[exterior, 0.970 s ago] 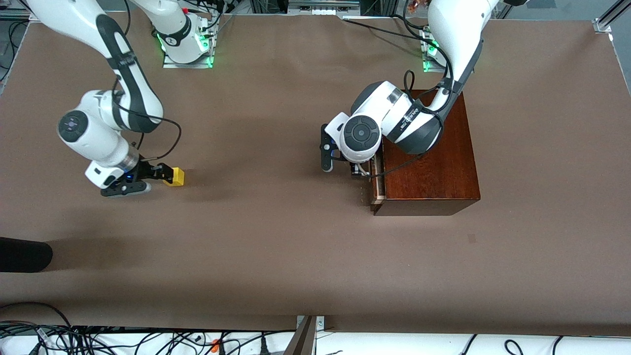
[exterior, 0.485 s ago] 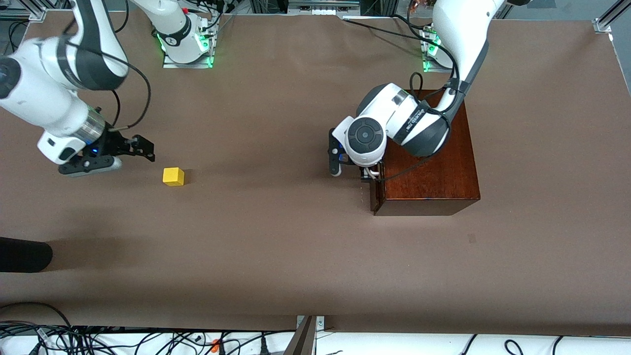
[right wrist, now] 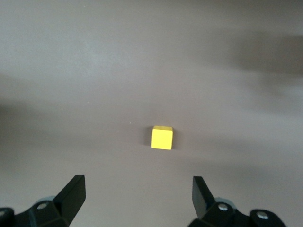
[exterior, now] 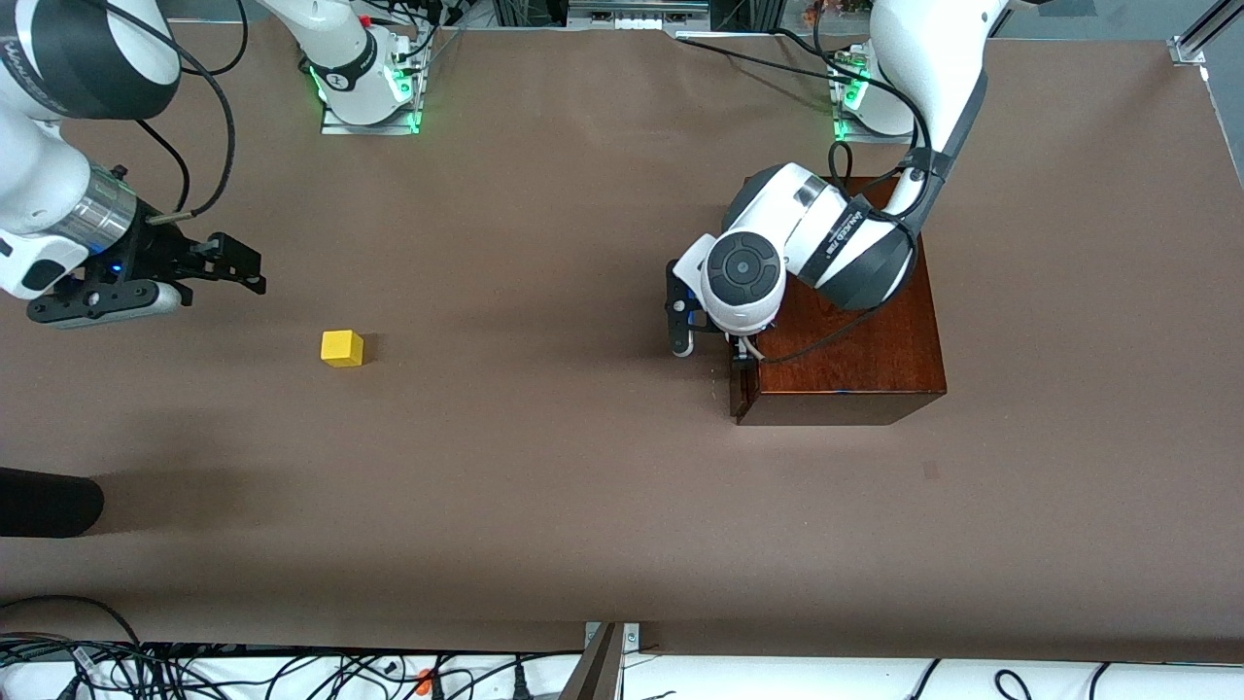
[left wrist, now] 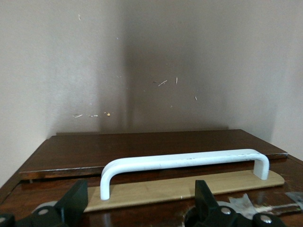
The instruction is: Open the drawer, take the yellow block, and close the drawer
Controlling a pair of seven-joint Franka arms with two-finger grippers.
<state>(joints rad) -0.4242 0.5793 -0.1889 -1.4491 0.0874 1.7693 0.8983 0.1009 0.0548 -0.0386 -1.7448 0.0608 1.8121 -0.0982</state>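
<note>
The brown table point(exterior: 544, 486) was the biggest thing, and it ran from one arm's end to the other.

The wooden box point(exterior: 855, 331) sat on the table toward the left arm's end. Its drawer point(exterior: 739, 389) was pushed in, or nearly all the way in. The white handle point(left wrist: 184, 163) stuck out from the dark drawer front point(left wrist: 156, 151).

The left arm point(exterior: 923, 87) came down from its base and bent over the top of the box. Its round wrist hung just past the box's edge, above the drawer front. The left gripper point(exterior: 695, 331) pointed at the drawer front, close to the handle. In the left wrist view its two fingertips point(left wrist: 75, 203) stood wide apart, one near the left end of the handle and one near its middle, and they held nothing.

The right arm point(exterior: 58, 126) reached out over the table toward its own end, and it was up in the air. The right gripper point(exterior: 233, 267) pointed down over bare table. Its fingers point(right wrist: 73, 191) were spread wide with nothing between them.

The yellow block point(exterior: 342, 348) was the smallest thing. It sat by itself flat on the table, toward the right arm's end, well apart from the box. It was not touching the right gripper.
</note>
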